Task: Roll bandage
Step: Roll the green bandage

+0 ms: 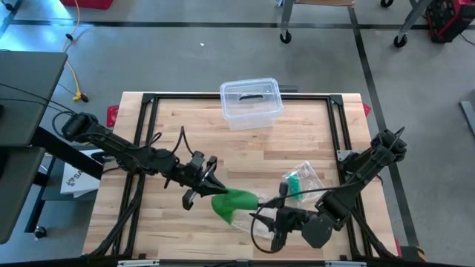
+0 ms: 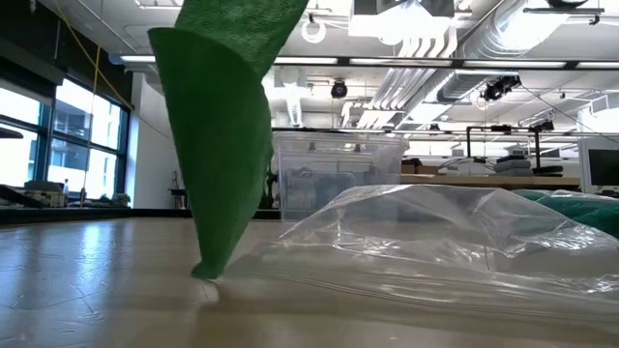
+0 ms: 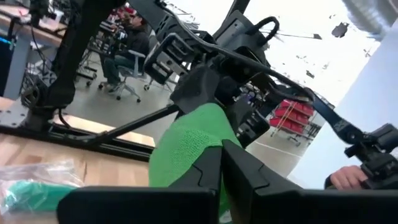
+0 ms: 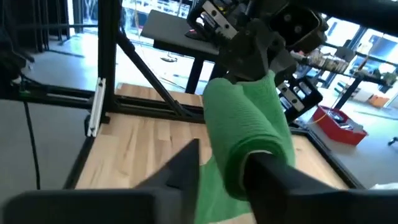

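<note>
Near the table's front edge, just left of the clear plastic bag [image 1: 300, 182], the green bandage [image 1: 234, 202] hangs with its lower end touching the wood. Left gripper [image 1: 213, 185] pinches its upper end, jaws closed. Right gripper [image 1: 271, 219] flanks the roll with fingers parted, gripping nothing. Behind the bag stands a clear lidded container [image 1: 251, 102].
</note>
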Available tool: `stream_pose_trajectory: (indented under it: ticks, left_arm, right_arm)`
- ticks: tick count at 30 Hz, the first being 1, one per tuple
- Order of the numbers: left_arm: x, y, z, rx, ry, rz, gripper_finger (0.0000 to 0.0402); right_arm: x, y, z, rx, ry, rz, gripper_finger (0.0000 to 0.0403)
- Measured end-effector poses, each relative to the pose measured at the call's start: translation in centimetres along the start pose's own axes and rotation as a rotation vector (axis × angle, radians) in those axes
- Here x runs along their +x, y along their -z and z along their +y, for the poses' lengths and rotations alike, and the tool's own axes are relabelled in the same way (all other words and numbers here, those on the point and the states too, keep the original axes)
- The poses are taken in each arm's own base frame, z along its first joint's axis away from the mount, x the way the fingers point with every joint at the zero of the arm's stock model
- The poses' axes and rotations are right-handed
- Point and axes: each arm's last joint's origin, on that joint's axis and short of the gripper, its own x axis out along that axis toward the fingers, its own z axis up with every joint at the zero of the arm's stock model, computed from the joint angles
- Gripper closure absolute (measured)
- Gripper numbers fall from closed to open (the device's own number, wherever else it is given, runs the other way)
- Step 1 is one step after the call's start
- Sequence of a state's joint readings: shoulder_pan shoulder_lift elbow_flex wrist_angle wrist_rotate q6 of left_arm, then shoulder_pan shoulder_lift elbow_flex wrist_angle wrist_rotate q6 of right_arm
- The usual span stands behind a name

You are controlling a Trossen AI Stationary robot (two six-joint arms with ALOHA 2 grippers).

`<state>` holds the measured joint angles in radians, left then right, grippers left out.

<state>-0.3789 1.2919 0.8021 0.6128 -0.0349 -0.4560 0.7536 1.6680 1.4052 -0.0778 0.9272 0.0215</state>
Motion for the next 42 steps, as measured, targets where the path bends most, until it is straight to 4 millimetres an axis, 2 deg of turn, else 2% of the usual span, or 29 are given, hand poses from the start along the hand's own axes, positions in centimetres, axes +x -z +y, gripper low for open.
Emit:
stream_pose_trajectory:
  ticks: [3, 4, 8, 11, 16, 21, 28, 36, 39, 42]
  left_arm:
    - [0.0, -0.1, 0.6, -0.019, -0.012, 0.009, 0.0379]
    - [0.0, -0.2, 0.9, -0.027, -0.015, 0.018, 0.0370]
    - [0.0, -0.4, 2.3, -0.047, -0.039, 0.052, 0.0323]
    - [-0.1, -0.7, 3.4, -0.049, -0.048, 0.074, 0.0283]
    - [-0.1, -0.9, 3.4, -0.049, 0.011, 0.086, 0.0243]
    - [0.0, -0.7, 1.7, -0.039, 0.067, 0.042, 0.0240]
    - [0.0, -0.1, -0.1, 0.014, -0.019, -0.026, 0.0245]
    - [0.4, 0.7, -0.1, 0.117, -0.103, -0.035, 0.0245]
    - [0.4, 0.8, -0.1, 0.240, -0.100, -0.023, 0.0245]
    - [0.3, 1.3, -1.1, 0.413, -0.082, -0.010, 0.0245]
  right_arm:
    - [0.0, 0.0, 0.0, -0.062, 0.000, -0.002, 0.0373]
    - [0.0, -0.1, 0.0, -0.087, 0.000, -0.006, 0.0386]
    - [-0.2, -0.3, 0.1, -0.133, 0.025, -0.023, 0.0386]
    - [-1.1, -0.3, 0.6, -0.244, 0.075, -0.024, 0.0396]
    - [-2.8, -0.3, 1.4, -0.444, 0.169, -0.009, 0.0394]
    - [-3.3, -0.2, 1.8, -0.526, 0.175, -0.003, 0.0399]
    - [-2.6, 0.1, 1.2, -0.519, 0.213, 0.028, 0.0395]
    - [-1.6, 0.5, 0.5, -0.458, 0.198, 0.052, 0.0394]
    - [-1.3, 0.6, 0.3, -0.415, 0.206, 0.054, 0.0394]
    - [-1.3, 0.4, -0.1, -0.315, 0.214, 0.044, 0.0394]
